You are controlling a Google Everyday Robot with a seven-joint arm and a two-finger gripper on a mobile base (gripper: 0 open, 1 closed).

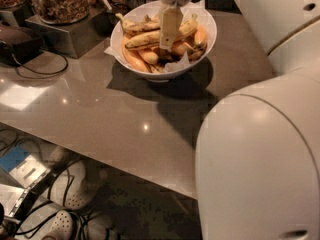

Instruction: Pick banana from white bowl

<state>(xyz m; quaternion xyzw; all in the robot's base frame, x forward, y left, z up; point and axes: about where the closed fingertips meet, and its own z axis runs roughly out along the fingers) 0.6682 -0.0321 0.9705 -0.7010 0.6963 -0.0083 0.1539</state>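
Note:
The white bowl (pixel 198 58) stands at the back of the grey-brown table (pixel 125 119), lined with white paper and full of bananas. The banana (pixel 142 38), long and brown-flecked, lies across the top of the pile from left to right. My gripper (pixel 169 42) comes down from above into the middle of the bowl. Its pale tip is right at the long banana's middle and hides part of it. Shorter, smooth orange-yellow bananas (pixel 134 59) lie beneath and around it.
Glass jars of nuts (pixel 60 1) stand on a metal stand (pixel 62 36) at the back left, beside a dark device (pixel 17 39) and its black cable (pixel 42 69). My white arm housing (pixel 260 159) fills the right foreground. Shoes (pixel 70 186) and cables lie on the floor below the table's edge.

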